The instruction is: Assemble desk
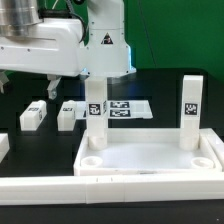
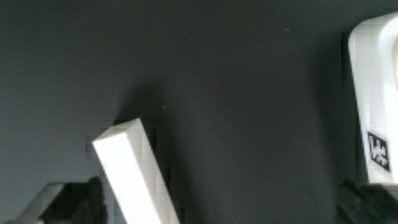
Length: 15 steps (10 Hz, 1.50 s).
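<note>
Hovering open and empty over two loose blocky white legs (image 1: pixel 33 117) behind the large white plastic rimmed tabletop (image 1: pixel 150 158), the black two-finger gripper (image 1: pixel 47 90) stands clear of two tagged legs (image 1: pixel 190 108) upright in the tabletop's far corner sockets.

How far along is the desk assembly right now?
Done: first upright leg and second upright leg stand at the tabletop's far corners. In hand: nothing; the gripper is open. Left: loose leg and second loose leg lie on the table; near sockets are empty.
</note>
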### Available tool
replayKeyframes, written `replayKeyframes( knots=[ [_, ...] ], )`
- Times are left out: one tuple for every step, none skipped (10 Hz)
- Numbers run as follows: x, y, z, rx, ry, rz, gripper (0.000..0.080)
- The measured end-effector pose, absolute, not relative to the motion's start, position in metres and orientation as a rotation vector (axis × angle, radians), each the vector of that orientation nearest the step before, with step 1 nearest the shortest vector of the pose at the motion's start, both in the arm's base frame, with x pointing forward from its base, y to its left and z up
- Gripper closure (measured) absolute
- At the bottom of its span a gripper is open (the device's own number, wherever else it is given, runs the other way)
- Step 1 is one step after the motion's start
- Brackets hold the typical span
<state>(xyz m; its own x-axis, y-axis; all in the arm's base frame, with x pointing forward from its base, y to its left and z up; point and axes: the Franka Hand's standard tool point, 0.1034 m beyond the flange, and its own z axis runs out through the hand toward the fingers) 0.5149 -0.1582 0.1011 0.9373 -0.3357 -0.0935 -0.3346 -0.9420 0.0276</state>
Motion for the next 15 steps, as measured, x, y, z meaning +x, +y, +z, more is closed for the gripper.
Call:
replayKeyframes(
  knots=[
    [0.508,-0.169,0.096,3.128,-0.477,-0.152,0.015],
    [0.497,-0.177,0.091,3.141,-0.491,-0.177,0.015],
    [0.48,-0.174,0.087,3.171,-0.509,-0.326,0.015],
    [0.469,-0.173,0.085,3.187,-0.537,-0.453,0.015],
    [0.469,-0.172,0.087,3.186,-0.554,-0.559,0.015],
    [0.469,-0.17,0.086,3.184,-0.547,-0.648,0.015],
    [0.466,-0.168,0.084,3.177,-0.545,-0.778,0.015],
    [0.466,-0.169,0.08,3.173,-0.551,-0.866,0.015],
    [0.455,-0.171,0.068,3.159,-0.58,-0.981,0.015],
    [0.444,-0.171,0.059,3.13,-0.597,-1.132,0.015],
    [0.438,-0.169,0.053,3.108,-0.6,-1.242,0.015],
    [0.429,-0.162,0.057,3.057,-0.607,-1.406,0.015],
    [0.429,-0.16,0.06,3.023,-0.605,-1.491,0.015],
    [0.431,-0.162,0.055,3.021,-0.603,-1.482,0.015],
    [0.431,-0.162,0.055,3.022,-0.603,-1.477,0.015]
  ],
)
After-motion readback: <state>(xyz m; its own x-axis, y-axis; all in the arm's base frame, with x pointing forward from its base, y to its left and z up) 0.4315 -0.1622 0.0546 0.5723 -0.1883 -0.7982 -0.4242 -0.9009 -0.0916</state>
